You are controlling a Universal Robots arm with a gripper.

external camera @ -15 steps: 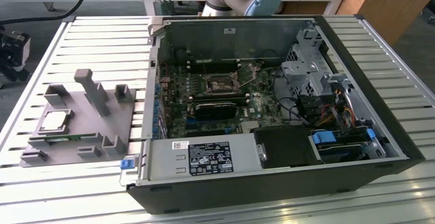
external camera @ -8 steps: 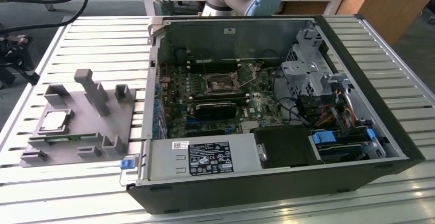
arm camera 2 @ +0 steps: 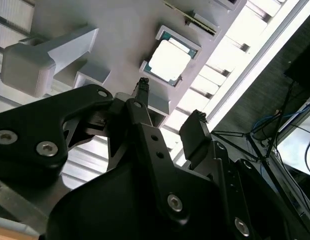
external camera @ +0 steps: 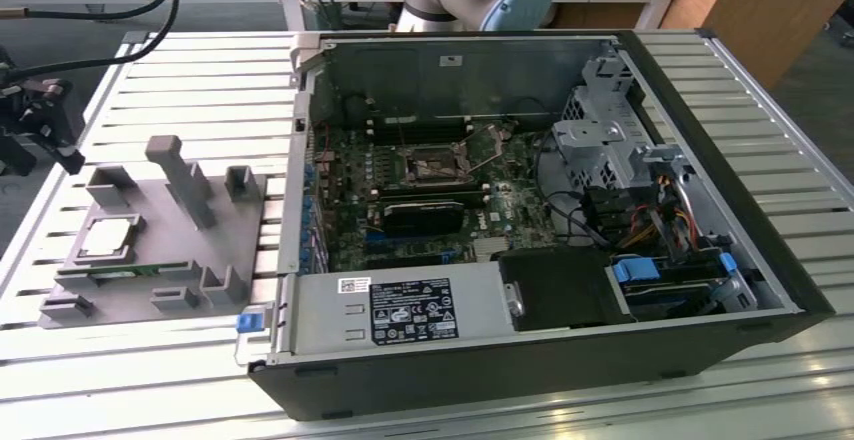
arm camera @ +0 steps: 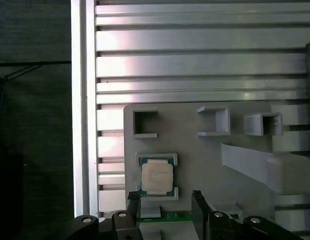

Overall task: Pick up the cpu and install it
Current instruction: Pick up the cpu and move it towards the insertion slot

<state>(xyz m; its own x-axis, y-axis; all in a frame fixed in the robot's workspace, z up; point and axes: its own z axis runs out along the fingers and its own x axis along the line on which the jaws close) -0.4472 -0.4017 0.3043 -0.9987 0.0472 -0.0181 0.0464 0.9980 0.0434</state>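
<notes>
The gripper [arm camera: 165, 201] is hovering over the grey holder [arm camera: 195, 145], its two black fingers [arm camera: 197, 202] standing apart, released and grasping nothing. The cpu [arm camera: 156, 177] is sitting flat in a square pocket of that holder, silvery top facing up. In both wrist views it is lying beyond the gap between the fingertips, touching neither. A green memory stick [arm camera: 170, 216] is lying in a slot just beside the cpu. In the exterior view the holder is resting on the slatted metal table [external camera: 134, 380] at the exterior view's left, with the cpu toward its near-left part. Beside it, at the exterior view's right, the open computer case [external camera: 534, 370] is lying on its side, showing its motherboard [external camera: 400, 190] and the socket [external camera: 434, 168] near the middle
</notes>
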